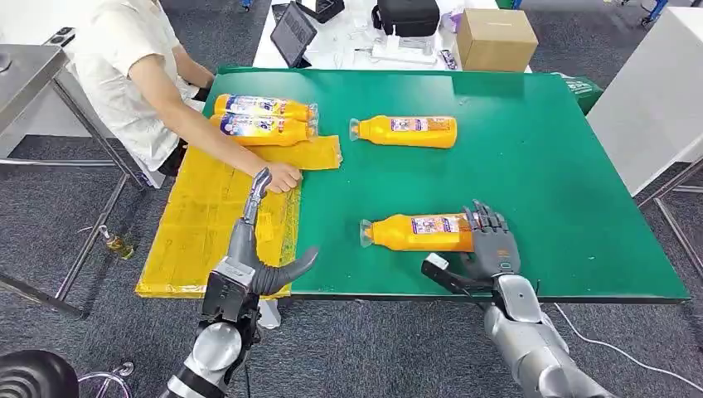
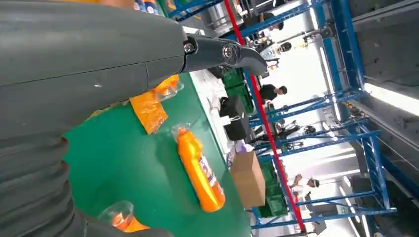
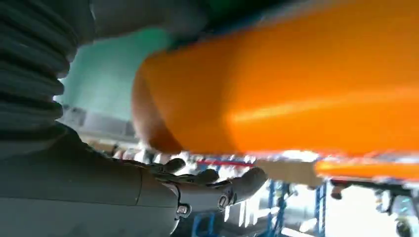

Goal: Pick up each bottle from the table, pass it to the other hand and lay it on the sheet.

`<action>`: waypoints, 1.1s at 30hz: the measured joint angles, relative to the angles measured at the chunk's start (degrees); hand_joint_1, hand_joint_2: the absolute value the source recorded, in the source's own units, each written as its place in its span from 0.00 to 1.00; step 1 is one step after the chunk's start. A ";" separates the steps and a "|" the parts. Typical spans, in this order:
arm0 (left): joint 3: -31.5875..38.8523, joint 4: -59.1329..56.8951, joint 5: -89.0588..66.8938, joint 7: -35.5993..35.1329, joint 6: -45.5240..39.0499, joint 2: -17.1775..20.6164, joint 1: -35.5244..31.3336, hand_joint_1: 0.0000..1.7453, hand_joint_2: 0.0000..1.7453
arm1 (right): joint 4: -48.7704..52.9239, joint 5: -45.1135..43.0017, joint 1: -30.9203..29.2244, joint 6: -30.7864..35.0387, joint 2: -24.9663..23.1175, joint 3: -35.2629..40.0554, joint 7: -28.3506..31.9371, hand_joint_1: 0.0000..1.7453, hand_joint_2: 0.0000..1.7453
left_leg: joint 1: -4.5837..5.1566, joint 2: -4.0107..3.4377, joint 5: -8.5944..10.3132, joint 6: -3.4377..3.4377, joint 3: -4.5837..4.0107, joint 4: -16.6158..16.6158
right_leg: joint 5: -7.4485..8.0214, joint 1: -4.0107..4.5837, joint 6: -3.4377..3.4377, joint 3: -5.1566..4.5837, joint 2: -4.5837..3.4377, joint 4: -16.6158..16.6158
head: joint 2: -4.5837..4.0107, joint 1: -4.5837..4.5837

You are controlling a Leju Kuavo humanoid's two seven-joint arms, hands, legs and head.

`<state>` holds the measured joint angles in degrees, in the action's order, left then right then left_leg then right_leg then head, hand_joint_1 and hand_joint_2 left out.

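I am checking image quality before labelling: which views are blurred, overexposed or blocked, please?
Head view: sharp, evenly lit, the near bottle by the right hand reads clearly. Left wrist view: the left hand blocks much of the frame; the background behind the far bottle is overexposed. Right wrist view: the near bottle is a soft orange blur, with bright glare below.
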<state>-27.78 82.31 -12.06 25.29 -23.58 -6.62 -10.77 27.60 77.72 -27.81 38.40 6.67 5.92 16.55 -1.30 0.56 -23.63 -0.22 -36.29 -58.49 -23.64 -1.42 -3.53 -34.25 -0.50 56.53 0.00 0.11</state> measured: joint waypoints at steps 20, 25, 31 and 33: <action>-0.37 -0.02 3.55 1.03 1.20 0.00 -0.60 0.00 1.00 | -2.56 -15.11 -0.33 -3.10 0.57 -0.61 10.78 1.00 1.00 | 0.00 0.02 0.00 0.01 0.09 0.00 | -0.01 -0.01 0.00 0.13 0.01 -0.02 | 0.00 0.00; -0.35 -0.09 9.51 0.85 3.28 -0.48 0.18 0.00 1.00 | -0.96 -23.32 1.25 -4.46 -1.03 -2.45 17.35 1.00 1.00 | 0.00 -0.01 -0.02 0.00 0.09 0.00 | -0.01 0.00 0.00 0.08 -0.03 -0.01 | 0.00 -0.02; -0.13 -0.42 15.40 -1.49 5.25 -1.18 0.66 0.00 1.00 | 1.43 -30.39 2.90 -7.00 -2.14 -3.74 21.18 1.00 1.00 | -0.02 -0.02 -0.03 0.00 0.09 0.00 | -0.02 0.02 0.00 0.12 -0.03 -0.01 | 0.00 0.02; 0.35 -1.03 22.88 -2.67 6.32 -1.92 1.83 0.00 1.00 | 5.49 -38.42 5.21 -8.52 -3.34 -3.98 22.92 1.00 1.00 | -0.02 -0.01 -0.03 0.00 0.03 0.01 | -0.02 0.02 0.00 0.09 -0.02 -0.01 | 0.00 0.00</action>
<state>-27.43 81.29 10.82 22.62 -17.27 -8.54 -8.94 33.10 39.30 -22.60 29.88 3.33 1.94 39.47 -1.31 0.55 -23.65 -0.22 -36.26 -58.49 -23.65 -1.40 -3.53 -34.16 -0.53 56.52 0.00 0.11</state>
